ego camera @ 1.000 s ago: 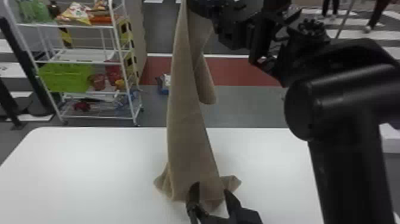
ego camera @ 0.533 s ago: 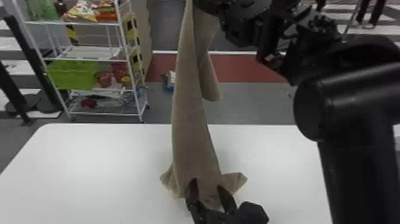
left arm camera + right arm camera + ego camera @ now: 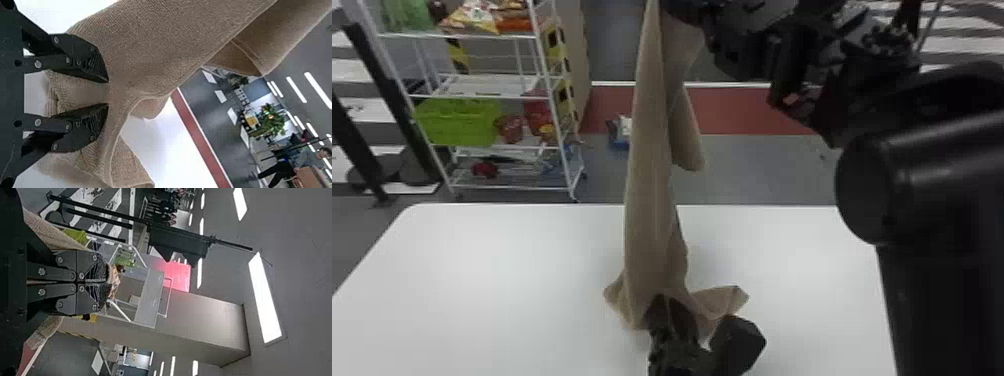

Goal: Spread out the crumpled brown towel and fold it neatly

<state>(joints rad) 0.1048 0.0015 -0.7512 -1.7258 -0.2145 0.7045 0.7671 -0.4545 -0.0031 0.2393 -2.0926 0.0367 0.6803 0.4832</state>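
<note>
The brown towel [image 3: 652, 200] hangs as a long narrow drape from the right gripper [image 3: 742, 35] at the top, its lower end bunched on the white table. In the right wrist view, the right gripper [image 3: 109, 281] is shut, with towel [image 3: 49, 227] showing at both sides of its fingers. Low over the table, the left gripper [image 3: 672, 302] is at the towel's bottom part. Seen from the left wrist, the left gripper [image 3: 108, 93] has its fingers partly apart, with towel [image 3: 148, 51] in the gap and beyond the tips.
The white table [image 3: 482, 265] has bare surface left and right of the towel. The right arm [image 3: 932, 200] spans the right side. Behind the table stand a white shelf rack [image 3: 497, 95] with a green bin [image 3: 457, 122] and a blue item [image 3: 619, 132] on the floor.
The left gripper's fingers have drawn closer together at the towel's lower end. The towel still hangs from the right gripper, and its lower part has narrowed slightly. The head view has shifted a little.
</note>
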